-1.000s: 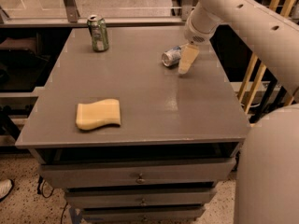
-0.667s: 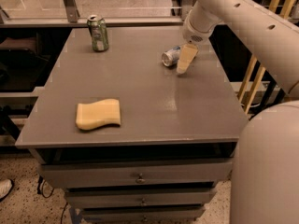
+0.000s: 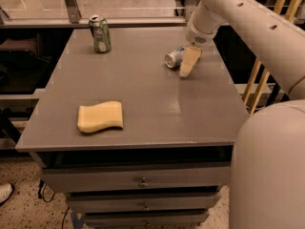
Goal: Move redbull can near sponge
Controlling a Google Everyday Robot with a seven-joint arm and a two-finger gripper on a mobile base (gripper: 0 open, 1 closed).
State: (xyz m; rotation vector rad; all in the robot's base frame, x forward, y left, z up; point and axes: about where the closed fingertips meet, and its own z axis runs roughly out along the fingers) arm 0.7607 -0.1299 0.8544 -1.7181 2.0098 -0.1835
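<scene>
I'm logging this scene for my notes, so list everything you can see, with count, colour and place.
redbull can: one, silver and blue, lying on its side, far right of the table.
green-and-white can: one, upright, far left of the table.
sponge: one, pale yellow, flat, near left of the table.
table: one, grey, drawers beneath.
arm: one, white, reaching in from the right.
end effector: one, tan, pointing down just right of the redbull can.

Redbull can (image 3: 174, 57) lies on its side, back-right of counter (image 3: 157, 104), shiny end twd camera. Tool (image 3: 187, 67) hangs pointing down just beside it, contact unclear. Sponge (image 3: 100, 117) flat at front-left, well apart. Green can (image 3: 100, 34) upright, back-left.
</scene>
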